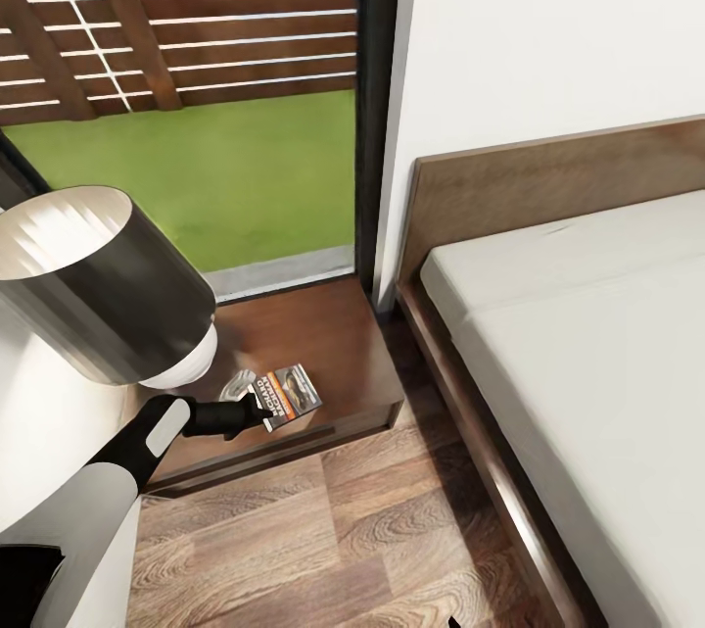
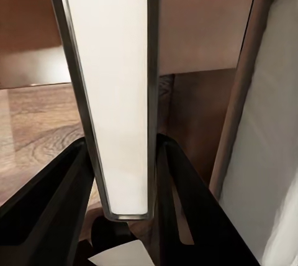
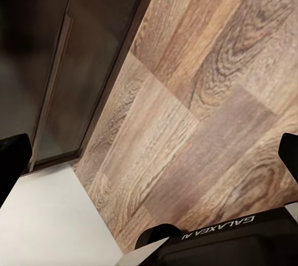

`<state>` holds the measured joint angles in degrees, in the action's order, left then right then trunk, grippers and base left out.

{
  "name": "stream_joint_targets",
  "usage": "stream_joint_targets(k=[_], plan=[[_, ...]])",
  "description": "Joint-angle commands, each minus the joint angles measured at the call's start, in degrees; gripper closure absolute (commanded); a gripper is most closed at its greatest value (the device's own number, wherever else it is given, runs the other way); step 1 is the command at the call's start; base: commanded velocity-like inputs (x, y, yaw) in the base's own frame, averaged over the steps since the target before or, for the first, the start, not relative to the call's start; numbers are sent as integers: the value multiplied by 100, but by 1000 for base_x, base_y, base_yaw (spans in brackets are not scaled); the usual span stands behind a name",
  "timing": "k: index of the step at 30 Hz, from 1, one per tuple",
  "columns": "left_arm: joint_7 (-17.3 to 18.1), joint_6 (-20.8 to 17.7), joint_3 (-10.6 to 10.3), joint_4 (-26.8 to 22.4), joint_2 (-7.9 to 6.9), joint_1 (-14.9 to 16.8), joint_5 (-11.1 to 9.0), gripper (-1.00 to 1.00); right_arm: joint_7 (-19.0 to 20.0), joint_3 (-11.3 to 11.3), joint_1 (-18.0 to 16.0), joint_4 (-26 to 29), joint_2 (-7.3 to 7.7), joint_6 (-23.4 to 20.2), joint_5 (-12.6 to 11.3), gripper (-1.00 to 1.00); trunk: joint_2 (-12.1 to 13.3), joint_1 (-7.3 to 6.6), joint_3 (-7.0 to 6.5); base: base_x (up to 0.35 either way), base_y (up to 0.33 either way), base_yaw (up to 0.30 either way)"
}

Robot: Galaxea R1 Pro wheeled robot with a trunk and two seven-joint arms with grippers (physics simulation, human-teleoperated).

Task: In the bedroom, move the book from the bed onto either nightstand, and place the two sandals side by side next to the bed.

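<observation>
left gripper [image 1: 262,410] is clamped on the book [image 1: 290,393], holding it just over the nightstand [image 1: 333,344] top, bed [image 1: 587,354] off past its fingertips, right gripper's [image 3: 149,173] fingers spread wide over wood floor [image 3: 205,92]

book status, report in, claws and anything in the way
Left claw shut on book, held over nightstand. Right claw open above floor. Lamp stands close beside left arm.

Small thick dark-grey paperback book [image 1: 291,394], orange band, white lettering, cover up, near front edge of glossy dark brown wooden nightstand [image 1: 323,329]; low dark-framed bed [image 1: 578,354] alongside, pale mattress bare.
</observation>
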<state>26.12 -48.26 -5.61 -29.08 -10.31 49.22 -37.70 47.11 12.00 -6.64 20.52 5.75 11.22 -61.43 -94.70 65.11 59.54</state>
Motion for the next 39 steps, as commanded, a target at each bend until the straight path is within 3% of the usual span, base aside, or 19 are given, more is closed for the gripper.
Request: stream_joint_targets(k=[1,39], plan=[[25,1,-28,-1,-6,3,23,100,7,48,-4,-5,5,38,-45,-100,-2,0,4,0,0,0],[33,-2,-28,-10,-40,5,25,100,-7,48,-3,-31,5,38,-45,-100,-2,0,5,0,0,0]])
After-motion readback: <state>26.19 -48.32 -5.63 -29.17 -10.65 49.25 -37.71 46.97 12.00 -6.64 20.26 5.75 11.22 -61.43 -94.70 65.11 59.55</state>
